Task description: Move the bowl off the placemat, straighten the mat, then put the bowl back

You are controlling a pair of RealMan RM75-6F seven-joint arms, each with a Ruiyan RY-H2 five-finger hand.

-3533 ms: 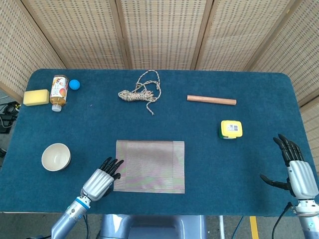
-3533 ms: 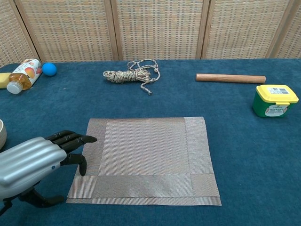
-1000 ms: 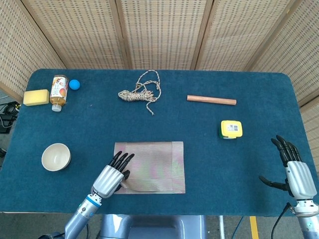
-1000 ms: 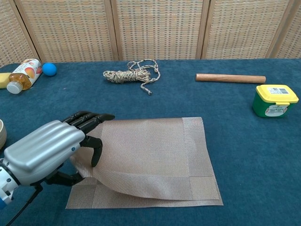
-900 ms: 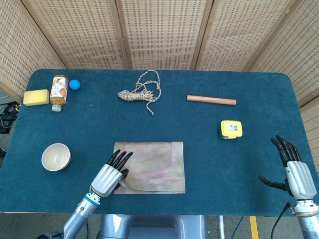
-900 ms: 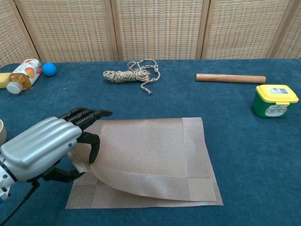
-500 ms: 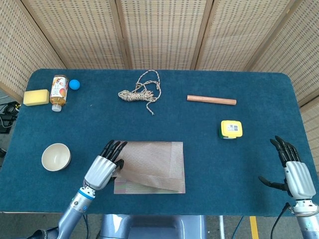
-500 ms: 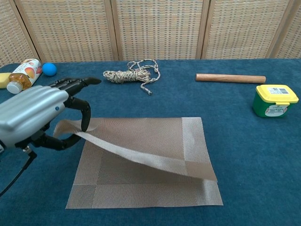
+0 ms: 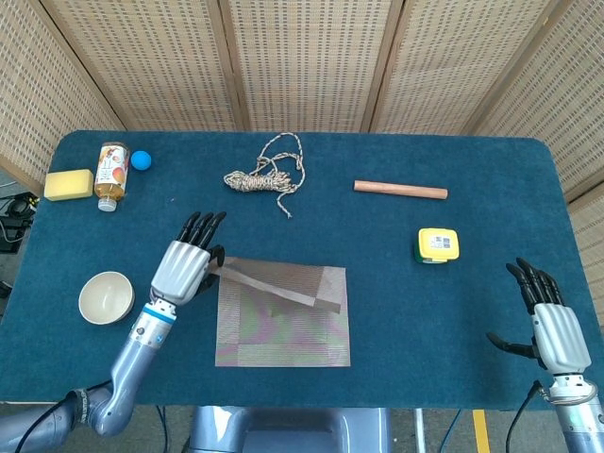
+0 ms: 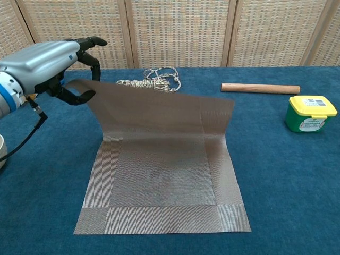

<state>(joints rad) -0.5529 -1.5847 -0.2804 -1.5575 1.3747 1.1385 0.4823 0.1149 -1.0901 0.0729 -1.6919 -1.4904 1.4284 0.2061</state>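
We find the placemat (image 10: 159, 175) lying near the front middle of the blue tabletop (image 9: 453, 311), its near part flat and its far part lifted into a standing sheet. The left robot hand (image 10: 50, 66) pinches the mat's far left corner and holds it up; the far right corner rises with it, unheld. The bowl (image 9: 106, 297) sits on the bare tabletop to the left of the mat, well apart from it, so we judge the first step done. Straightening is under way: what is lifted has yet to be laid flat. After that the bowl must go back on the mat. Our right robot hand (image 9: 552, 330) hovers at the tabletop's right edge, fingers spread, holding nothing.
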